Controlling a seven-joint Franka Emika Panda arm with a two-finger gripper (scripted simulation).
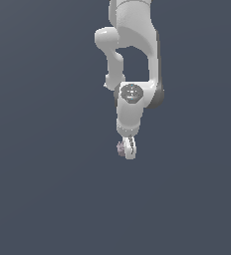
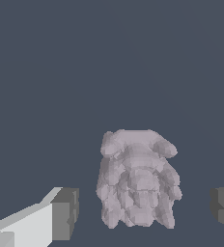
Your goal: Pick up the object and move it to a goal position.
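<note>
Knobbly greyish-mauve object lying on the plain dark slate surface, set between the two grey fingertips with clear gaps either side, end effector spread wide and released, white arm reaching down over it

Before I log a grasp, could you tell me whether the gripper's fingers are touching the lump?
Apart. The wrist view shows bare floor between the lump and each of the fingers; the gripper is open.

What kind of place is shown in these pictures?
Probably a bare simulated test scene: flat, featureless grey ground, one white gripper standing open, and a knobbly mauve lump between its fingers.
</note>
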